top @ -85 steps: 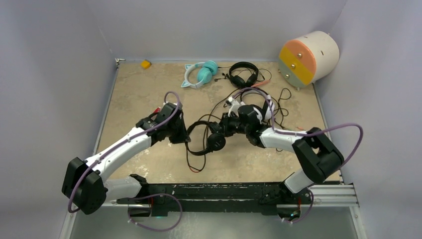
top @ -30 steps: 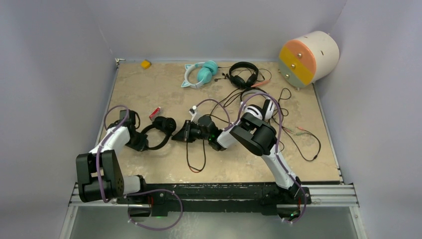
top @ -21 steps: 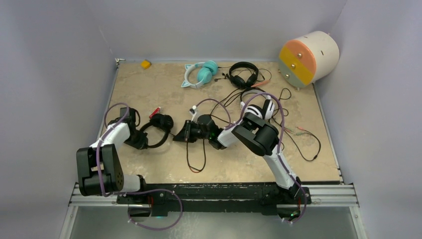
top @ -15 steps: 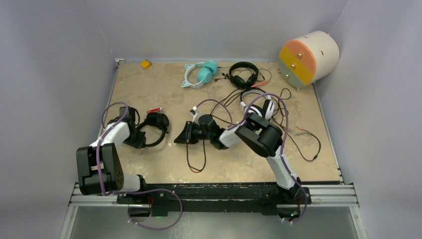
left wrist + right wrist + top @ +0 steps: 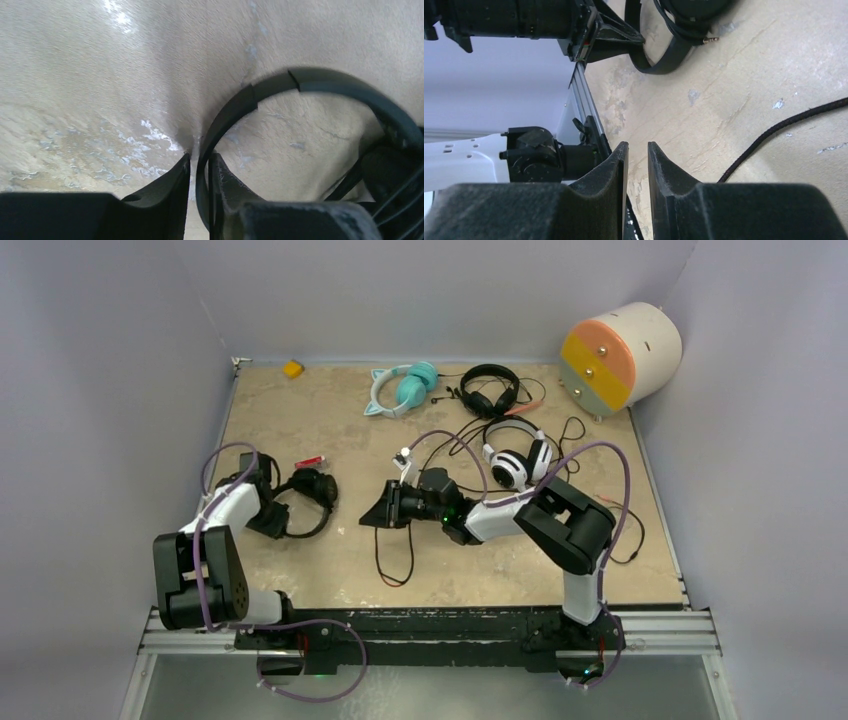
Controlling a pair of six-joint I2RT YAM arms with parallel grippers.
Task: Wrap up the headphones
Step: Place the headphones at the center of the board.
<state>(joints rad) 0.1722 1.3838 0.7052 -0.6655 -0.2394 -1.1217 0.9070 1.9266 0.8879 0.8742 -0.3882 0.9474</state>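
The black headphones lie at the table's left, ear cups together. Their headband (image 5: 260, 92) runs between my left gripper's (image 5: 199, 156) fingers: it rests against the right finger, and a thin gap shows at the left one, so the jaws are slightly open. My right gripper (image 5: 368, 520) points left, a short way right of these headphones (image 5: 671, 35), narrowly open with nothing between its fingers. A thin black cable (image 5: 393, 558) loops below it. The white-and-black headphones (image 5: 513, 466), teal cat-ear headphones (image 5: 402, 388) and all-black headphones (image 5: 490, 388) lie farther back.
A white drum with orange, yellow and green bands (image 5: 620, 355) lies at the back right corner. A small yellow object (image 5: 292, 368) sits at the back left. Loose black cables (image 5: 600, 525) spread across the table's right side. Grey walls enclose the table.
My left gripper drew the black headphones slightly left and its jaws eased apart. My right gripper moved back to the right and opened a little, and its elbow swung right.
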